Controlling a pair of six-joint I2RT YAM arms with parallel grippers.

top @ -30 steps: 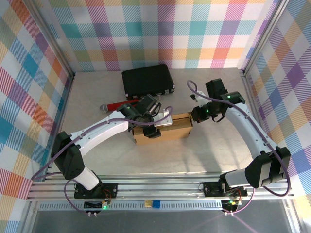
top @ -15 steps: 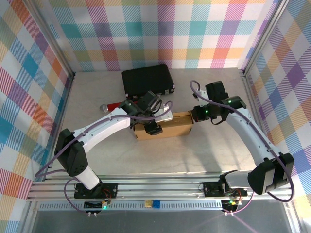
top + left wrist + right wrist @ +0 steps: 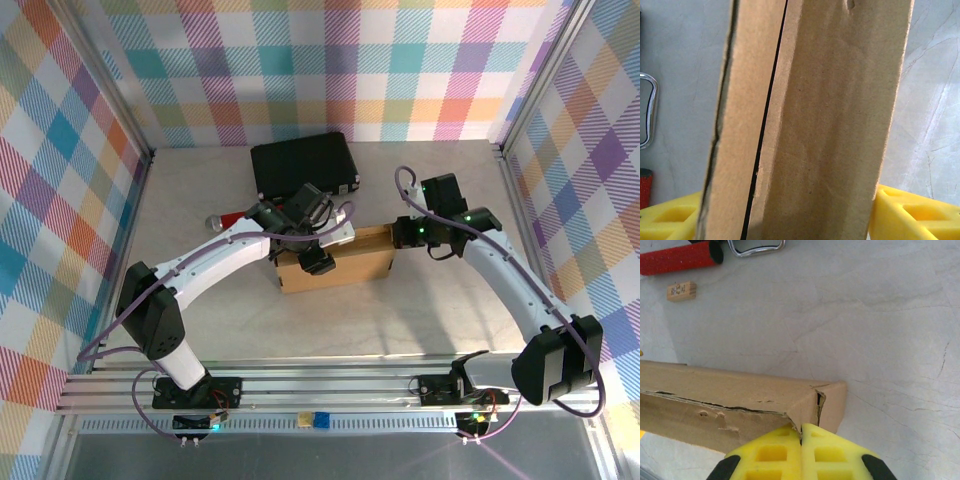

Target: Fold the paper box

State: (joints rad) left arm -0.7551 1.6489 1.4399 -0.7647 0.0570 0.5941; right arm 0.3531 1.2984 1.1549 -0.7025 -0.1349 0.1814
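From above, the paper box (image 3: 350, 268) sits on the table (image 3: 430, 310) just on the near side of the black case (image 3: 303, 165), apart from it, with its long side running roughly along the case's front. Both arms close in on it from opposite ends, and I'd say that is so one can steady the box while the other works a flap. The left gripper (image 3: 312, 258) is down on the end below the case's middle. The right gripper (image 3: 398, 235) meets the end out past the case's right corner. A red-handled tool (image 3: 228, 219) lies off the case's left front corner.

Now the left wrist camera: cardboard runs right up the frame, with a dark seam where two panels meet. The yellow fingers (image 3: 912, 215) stand well apart with the box between them. Whether they pinch it or merely bracket it, I can't tell. The case's metal handle (image 3: 646, 110) peeks in at the edge.

Over to the right wrist camera: that hand is closed, its tips pinching the cardboard of the end wall between them at the box's corner. It looks like a grab rather than a push or a brace. The corner seam gapes a little, so the fold looks unfinished. A small wooden block (image 3: 681, 291) lies beside the red handle, towards the box.
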